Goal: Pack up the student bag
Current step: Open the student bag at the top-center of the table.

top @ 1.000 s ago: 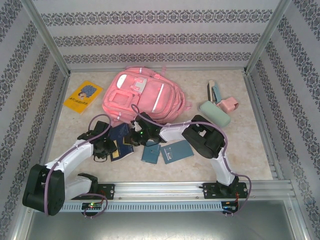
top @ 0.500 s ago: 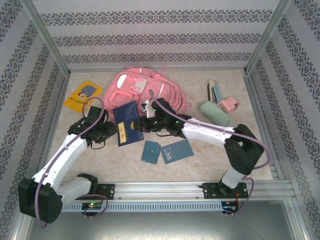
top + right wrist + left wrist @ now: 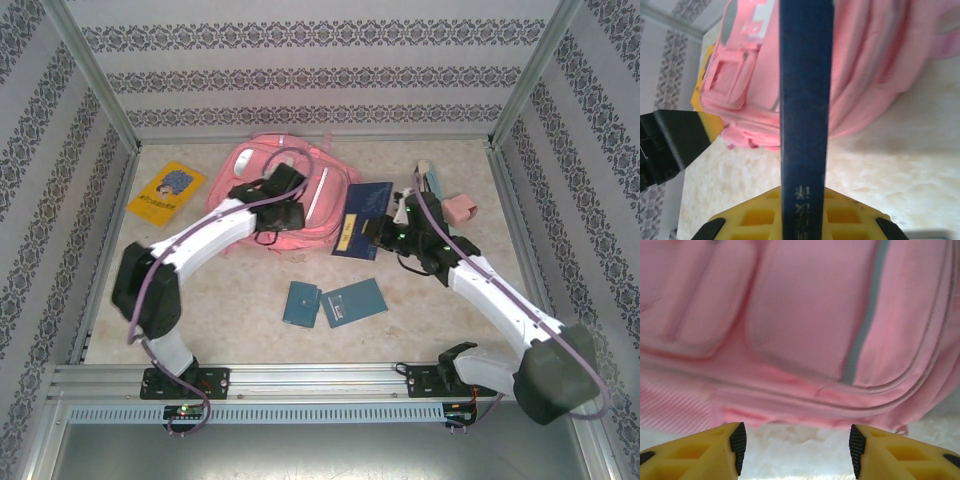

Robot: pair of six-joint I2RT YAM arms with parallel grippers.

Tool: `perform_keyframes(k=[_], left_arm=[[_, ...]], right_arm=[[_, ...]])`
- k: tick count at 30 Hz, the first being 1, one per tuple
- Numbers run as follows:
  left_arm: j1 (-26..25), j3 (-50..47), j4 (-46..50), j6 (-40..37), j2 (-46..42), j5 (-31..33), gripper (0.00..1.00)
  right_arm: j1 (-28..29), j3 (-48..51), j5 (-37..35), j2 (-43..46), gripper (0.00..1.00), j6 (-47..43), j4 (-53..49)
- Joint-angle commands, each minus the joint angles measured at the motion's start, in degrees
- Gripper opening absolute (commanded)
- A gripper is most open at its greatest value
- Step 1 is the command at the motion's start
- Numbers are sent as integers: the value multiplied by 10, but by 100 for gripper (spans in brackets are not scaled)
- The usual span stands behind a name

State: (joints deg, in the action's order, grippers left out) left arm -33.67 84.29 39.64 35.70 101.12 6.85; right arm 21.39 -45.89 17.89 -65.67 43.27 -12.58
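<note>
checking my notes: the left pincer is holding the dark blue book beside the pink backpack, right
No: the right pincer, not the left, is holding the dark blue book beside the pink backpack. The right wrist view shows it clamped there.

Matt woven cloth — student bag [image 3: 805,315], smooth cover — blue book [image 3: 805,100]

Pink student bag [image 3: 250,165] with white stripe, navy book [image 3: 365,205], yellow book [image 3: 166,193], teal notebook [image 3: 355,302], grey-patterned walls [image 3: 320,75]

A robot lab booth: aluminium frame [image 3: 97,80], patterned wallpaper walls [image 3: 320,60].
</note>
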Motion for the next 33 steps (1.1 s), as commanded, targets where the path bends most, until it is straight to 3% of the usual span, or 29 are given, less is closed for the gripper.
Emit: perform_keyframes(k=[1, 7, 12, 15, 18, 20, 25, 33], left_arm=[[-29, 85, 31, -65, 77, 45, 59], [-42, 236, 63, -116, 215, 45, 61], [-43, 328, 94, -154, 295, 56, 60], [-43, 362, 117, -171, 328, 72, 46], [-43, 368, 114, -179, 326, 71, 9], [-43, 369, 109, -178, 312, 77, 0], [-38, 376, 105, -175, 259, 65, 0], [-1, 385, 85, -172, 173, -31, 0]], right_arm=[[-38, 18, -11, 40, 0, -18, -36], [-103, 31, 7, 74, 0, -26, -58], [-113, 33, 10, 73, 0, -23, -57], [-113, 33, 13, 65, 0, -15, -48], [-113, 32, 22, 52, 0, -10, -30], [-113, 32, 36, 38, 0, -3, -9], [-113, 41, 77, -11, 0, 44, 97], [-107, 25, 111, -104, 0, 119, 255]])
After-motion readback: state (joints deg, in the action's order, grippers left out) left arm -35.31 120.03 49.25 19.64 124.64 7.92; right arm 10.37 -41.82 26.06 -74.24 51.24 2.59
